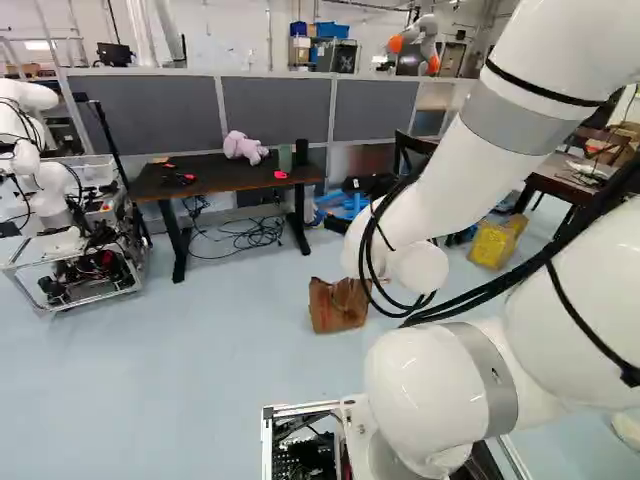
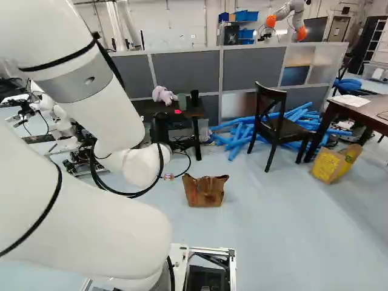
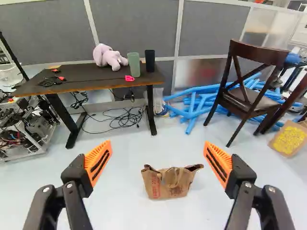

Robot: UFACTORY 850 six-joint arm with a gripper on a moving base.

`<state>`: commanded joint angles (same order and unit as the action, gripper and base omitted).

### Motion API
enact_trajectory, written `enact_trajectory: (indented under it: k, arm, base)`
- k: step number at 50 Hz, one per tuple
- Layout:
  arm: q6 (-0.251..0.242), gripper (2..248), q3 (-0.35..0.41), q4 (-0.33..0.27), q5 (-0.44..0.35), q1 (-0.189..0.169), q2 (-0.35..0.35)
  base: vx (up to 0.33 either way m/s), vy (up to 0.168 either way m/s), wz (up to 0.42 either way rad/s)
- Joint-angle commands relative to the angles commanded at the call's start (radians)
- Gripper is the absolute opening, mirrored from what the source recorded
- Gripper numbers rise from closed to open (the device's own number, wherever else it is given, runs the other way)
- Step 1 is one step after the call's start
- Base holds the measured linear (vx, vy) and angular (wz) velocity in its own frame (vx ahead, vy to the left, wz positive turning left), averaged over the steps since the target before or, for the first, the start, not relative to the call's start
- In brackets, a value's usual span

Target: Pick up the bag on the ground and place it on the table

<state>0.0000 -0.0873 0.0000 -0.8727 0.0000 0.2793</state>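
Across pale floor [image 3: 115, 206], facing grey panels [image 3: 136, 28] and, just before them, the table [image 3: 96, 84]. Holding the gripper [image 3: 158, 151] wide, orange pads [image 3: 99, 162] well apart and touching nothing, probably for straddling something soft and loose. Pointing it toward the bag [image 3: 168, 184], standing upright on the floor ahead, short of the table, and lining up the gap with its crumpled mouth. Carrying nothing, so seemingly being at the reaching stage, with lifting and placing both remaining. Needing to go lower and forward next, likely closing on the upper edge so as to be letting the weight hang straight. Risking toppling or crushing those thin sides by pushing. Later, needing to avoid knocking the toy [image 3: 109, 57] and cups [image 3: 134, 64] when setting down.
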Motion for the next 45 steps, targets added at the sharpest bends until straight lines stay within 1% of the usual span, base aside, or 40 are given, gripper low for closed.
enact_trajectory:
  k: [33,45]
  arm:
    - [0.0,247,0.0,0.0,0.0,0.0,0.0]
    - [0.0,247,0.0,0.0,0.0,0.0,0.0]
  base:
    - [0.153,-0.1,0.014]
    - [0.172,-0.078,-0.002]
